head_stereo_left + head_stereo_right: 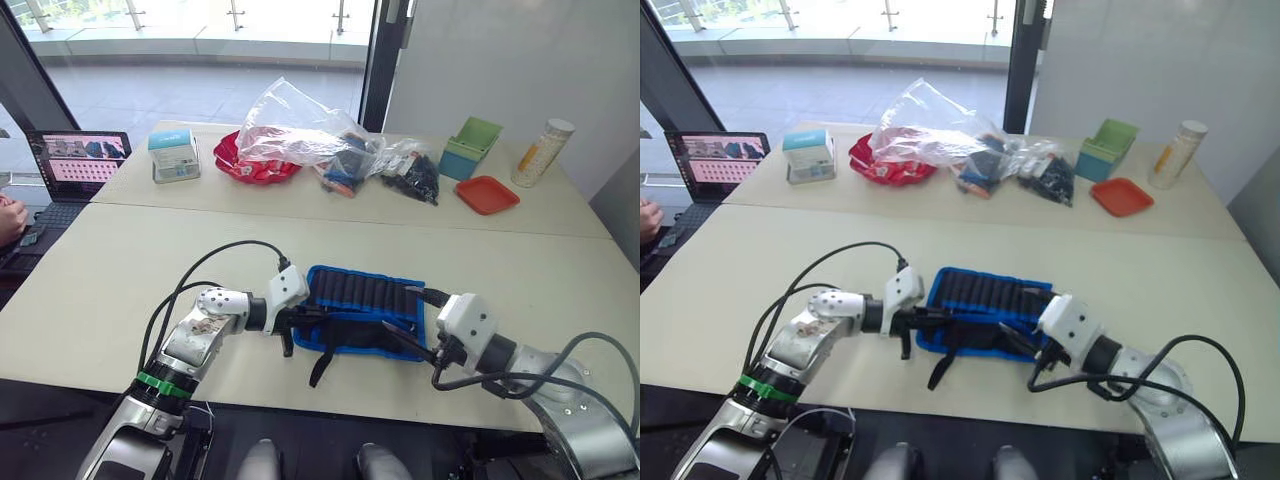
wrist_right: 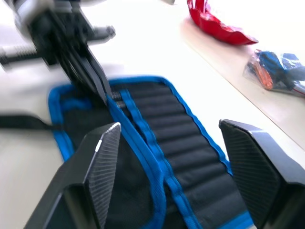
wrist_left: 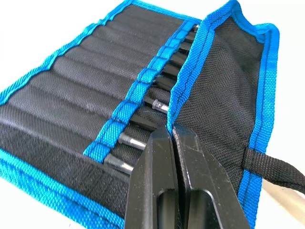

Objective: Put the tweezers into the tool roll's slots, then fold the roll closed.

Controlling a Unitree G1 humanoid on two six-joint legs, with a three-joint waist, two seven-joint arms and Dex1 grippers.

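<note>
Folding step: left gripper (image 3: 171,131) clenched on tool roll (image 1: 365,310) flap at frame centre, right gripper (image 2: 167,157) released; next, flap over tweezers (image 3: 143,121).

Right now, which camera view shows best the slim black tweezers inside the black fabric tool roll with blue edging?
The left wrist view: the slim black tweezers sit in the slots of the black fabric tool roll with blue edging, ends showing beside the shut left claw. Both eye views and the right wrist view show the roll, but no tweezers clearly.
</note>
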